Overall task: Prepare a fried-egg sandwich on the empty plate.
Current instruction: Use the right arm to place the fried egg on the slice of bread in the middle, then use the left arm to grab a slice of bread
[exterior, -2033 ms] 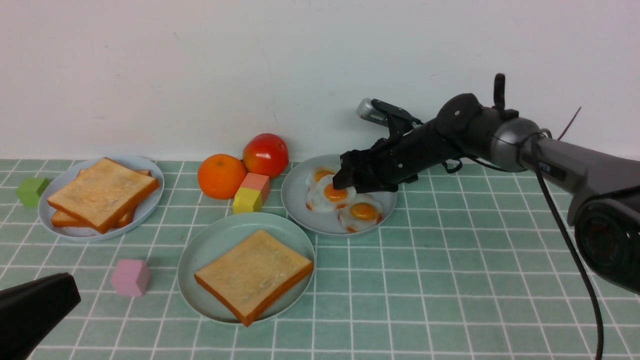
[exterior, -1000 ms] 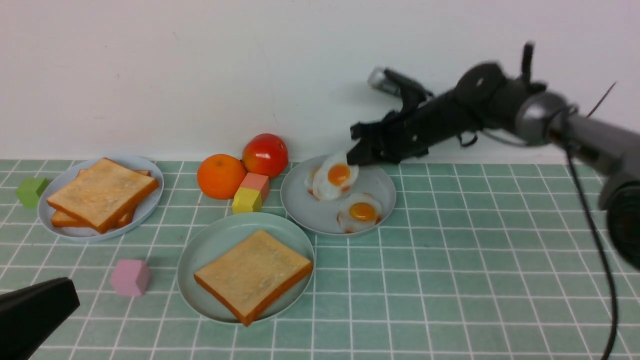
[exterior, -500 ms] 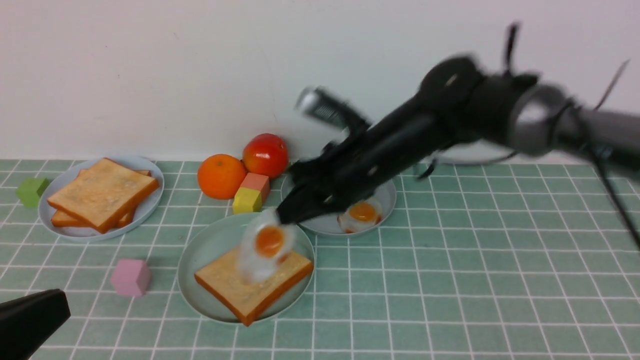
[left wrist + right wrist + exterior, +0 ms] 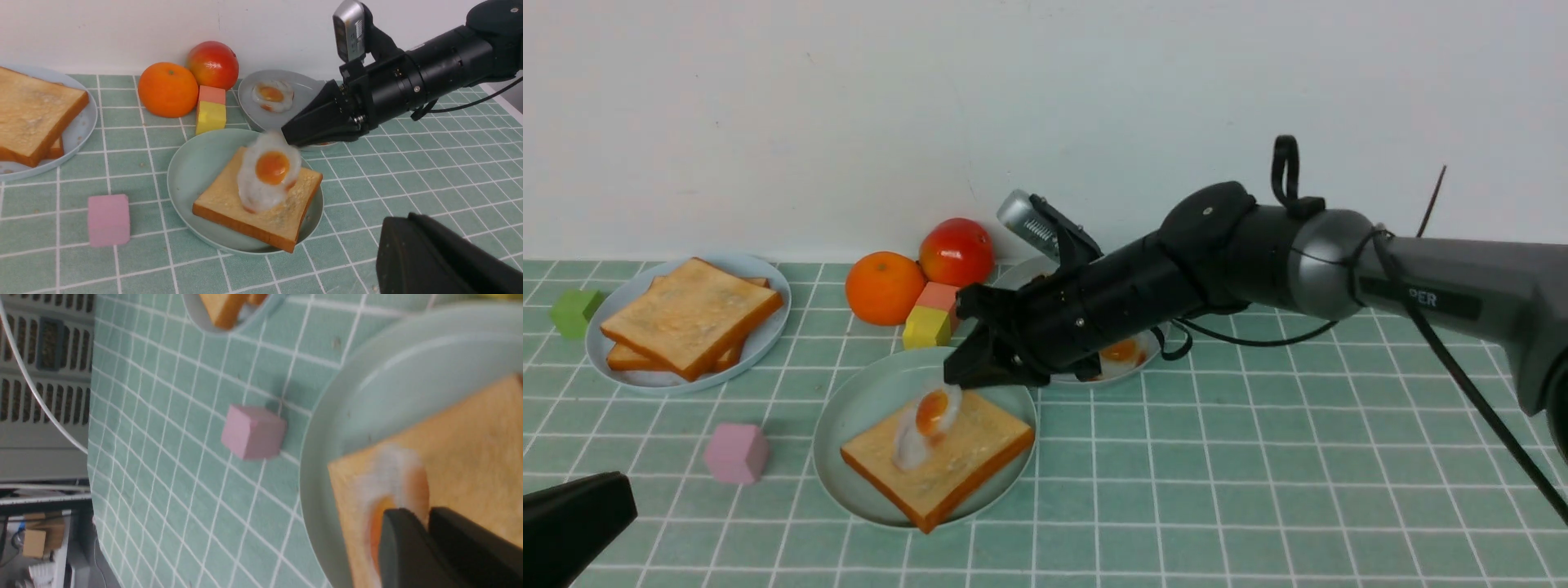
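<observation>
The pale mint plate [image 4: 849, 408] [image 4: 184, 171] [image 4: 367, 375] stands at the front centre and bears one toast slice [image 4: 968, 461] [image 4: 229, 200] [image 4: 470, 428]. No stacked fried-egg sandwich is in view. My right gripper [image 4: 956, 377] [image 4: 288, 136] [image 4: 427, 514] hovers over that toast, jaws slightly apart. A fried egg [image 4: 927, 420] [image 4: 269, 169] [image 4: 392, 473], motion-blurred, is just below the tips and over the toast. My left gripper [image 4: 613, 490] [image 4: 398, 222] is shut and empty, low at the front left.
Behind the right arm, a grey plate [image 4: 253, 114] holds more eggs [image 4: 271, 94]. A light blue plate [image 4: 768, 278] with two toasts [image 4: 690, 314] sits far left. An orange [image 4: 884, 287], tomato [image 4: 956, 251], red and yellow blocks [image 4: 926, 327], pink cube [image 4: 735, 452] and green cube [image 4: 574, 311] stand around.
My right arm lifted an egg off the grey plate and swung it left and forward over the mint plate's toast. Its jaws have parted and the egg has dropped lower. The left arm barely moved.
</observation>
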